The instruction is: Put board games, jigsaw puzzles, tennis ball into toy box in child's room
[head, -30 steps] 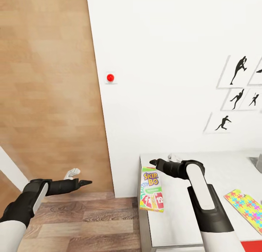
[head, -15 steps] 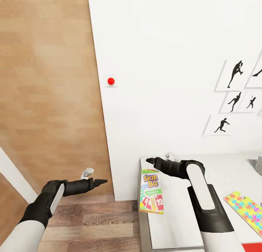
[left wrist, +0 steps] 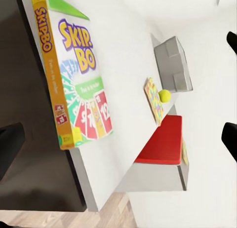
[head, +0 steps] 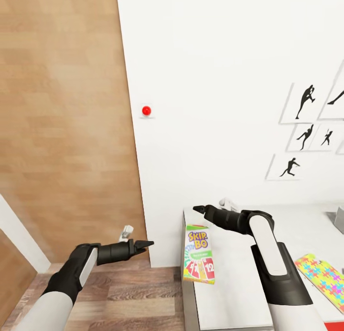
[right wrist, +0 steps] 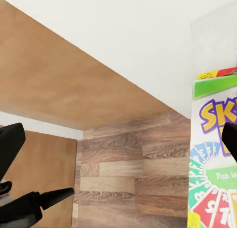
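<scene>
The white tabletop (head: 286,226) stands against the white wall. One board game (head: 198,254) lies flat at its left edge, long axis running near to far, overhanging that edge slightly. One jigsaw puzzle (head: 325,276) lies at right. The left wrist view adds the toy box (left wrist: 173,65) and one tennis ball (left wrist: 164,95) beyond. The left hand (head: 145,244) hovers left of the game and the right hand (head: 197,209) above its far end, each with fingers apart.

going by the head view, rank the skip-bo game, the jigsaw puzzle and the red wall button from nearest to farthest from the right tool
From the right tool:
1. Skip-Bo game: just below the tool in the picture, lying at the table's left edge.
2. Jigsaw puzzle: further right on the table, past the right forearm.
3. Red wall button: high on the white wall, up and left.
</scene>
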